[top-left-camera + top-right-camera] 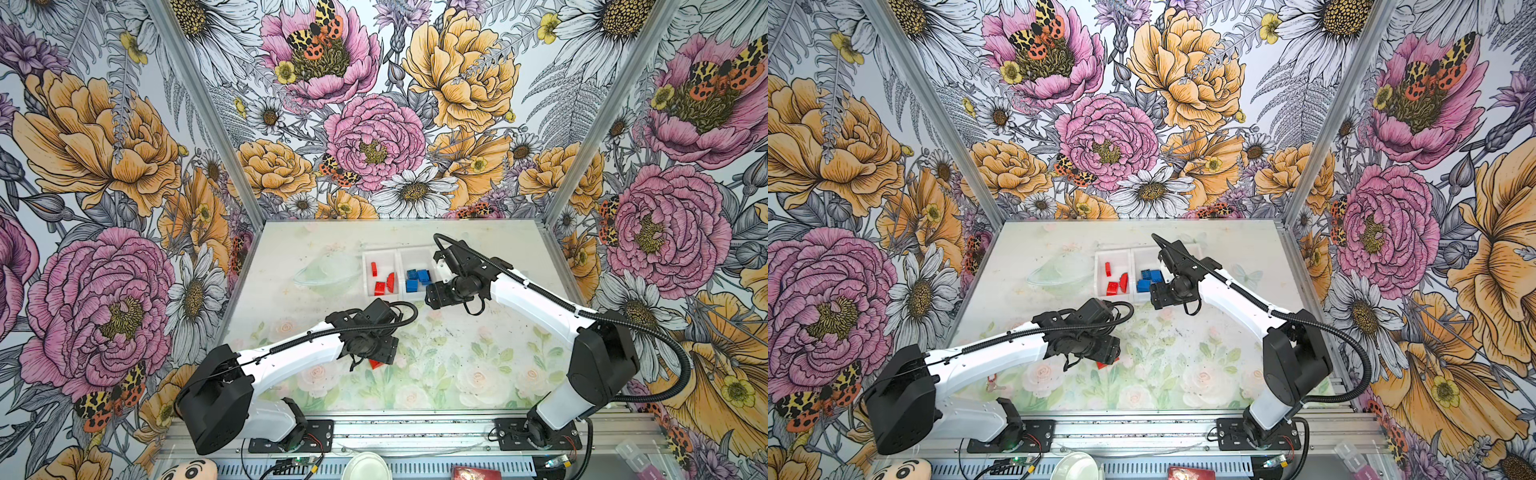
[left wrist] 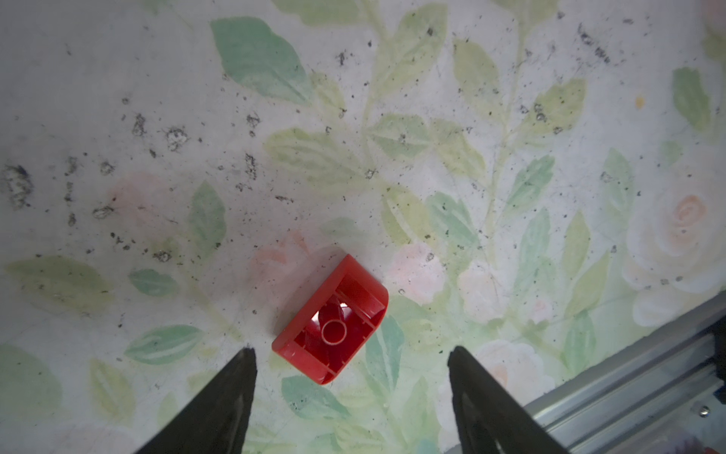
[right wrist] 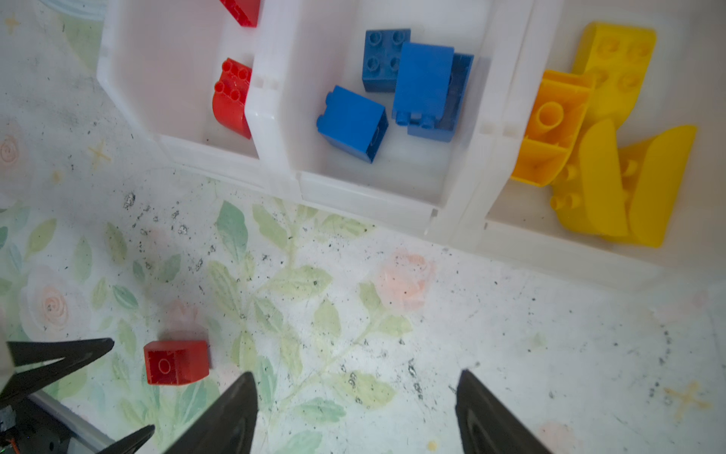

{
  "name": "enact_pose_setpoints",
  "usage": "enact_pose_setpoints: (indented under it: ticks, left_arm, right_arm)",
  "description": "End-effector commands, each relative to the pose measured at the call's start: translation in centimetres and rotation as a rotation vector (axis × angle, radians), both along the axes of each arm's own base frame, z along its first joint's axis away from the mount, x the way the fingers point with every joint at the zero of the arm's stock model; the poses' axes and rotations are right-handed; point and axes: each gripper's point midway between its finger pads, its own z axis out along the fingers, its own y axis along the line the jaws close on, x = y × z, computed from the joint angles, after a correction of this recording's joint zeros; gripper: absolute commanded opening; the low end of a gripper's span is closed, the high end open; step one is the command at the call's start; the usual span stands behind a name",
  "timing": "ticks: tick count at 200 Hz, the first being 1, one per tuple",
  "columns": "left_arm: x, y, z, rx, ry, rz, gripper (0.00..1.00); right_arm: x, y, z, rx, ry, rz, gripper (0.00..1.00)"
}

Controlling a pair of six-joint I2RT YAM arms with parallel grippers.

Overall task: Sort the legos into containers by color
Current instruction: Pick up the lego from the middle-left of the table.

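While right arm [image 1: 524, 291] hides yellow bin [image 3: 550, 245], clear bowl [image 1: 328, 276] flanks containers [image 1: 400, 270]

Hidden and cut-off parts around the white three-bin plastic tray [image 1: 401, 266]

In both top views the loose red plastic brick [image 1: 376, 365] shows only as a sliver under the left arm's black wrist [image 1: 370, 343], and the right arm's black wrist [image 1: 461, 282] covers the tray's third bin. In the right wrist view one red brick [image 3: 241, 11] is cut by the picture's edge; a rounded red brick [image 3: 231, 94] is half hidden by a bin wall. A clear bowl-like shape [image 1: 328, 274] beside the tray is too faint to name.
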Motion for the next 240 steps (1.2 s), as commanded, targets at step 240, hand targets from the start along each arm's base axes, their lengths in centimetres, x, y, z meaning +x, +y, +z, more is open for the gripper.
enact_pose_setpoints:
  ticks: [240]
  left_arm:
    - [0.1,-0.5,-4.9,0.193,0.088,-0.224,0.53]
  right_arm:
    - [-4.0,-4.2,-1.3,0.041,0.057,-0.125,0.85]
